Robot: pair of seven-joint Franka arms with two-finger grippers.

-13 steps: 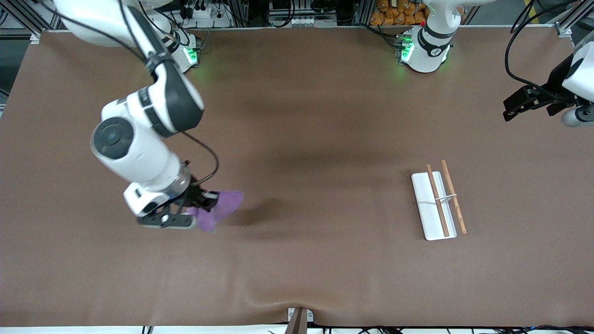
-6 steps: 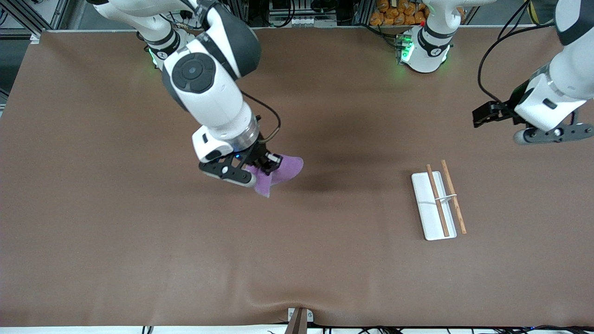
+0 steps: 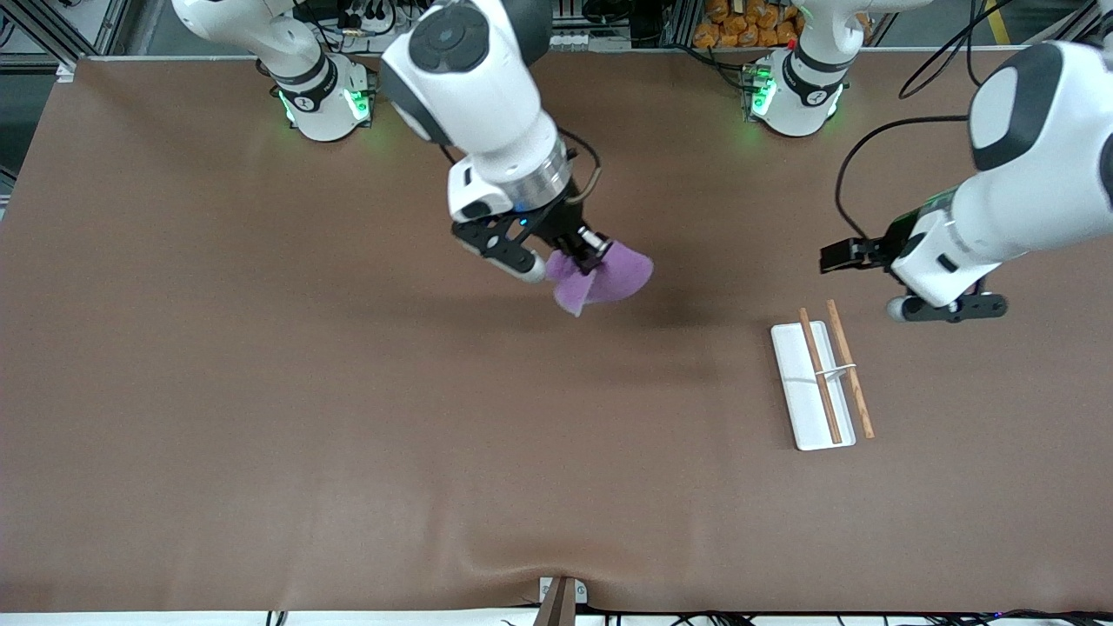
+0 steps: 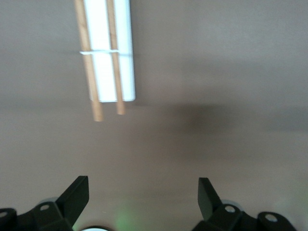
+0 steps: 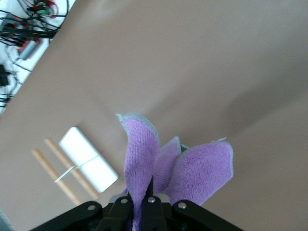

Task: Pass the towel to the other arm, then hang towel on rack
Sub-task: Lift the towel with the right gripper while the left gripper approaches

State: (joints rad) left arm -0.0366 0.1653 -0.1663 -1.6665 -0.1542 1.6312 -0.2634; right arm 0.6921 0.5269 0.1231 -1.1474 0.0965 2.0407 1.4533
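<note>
My right gripper [image 3: 581, 250] is shut on the purple towel [image 3: 609, 276] and holds it in the air over the middle of the table. In the right wrist view the towel [image 5: 195, 168] fans out folded from the gripper [image 5: 147, 198]. The rack [image 3: 804, 391], a white base with two brown rods, lies toward the left arm's end of the table. It also shows in the right wrist view [image 5: 89, 162]. My left gripper [image 3: 842, 256] is open and empty, in the air just off the rack's end nearest the robots. The left wrist view shows its gripper [image 4: 143, 195] spread wide with the rack [image 4: 125, 57] ahead.
The brown table cover [image 3: 348, 435] is bare apart from the rack. The robot bases [image 3: 322, 96] stand along the table's edge farthest from the front camera. A small clamp [image 3: 561, 600] sits at the edge nearest that camera.
My right gripper has carried the towel from the right arm's end toward the middle of the table. My left arm has swung in from the table's end toward the rack.
</note>
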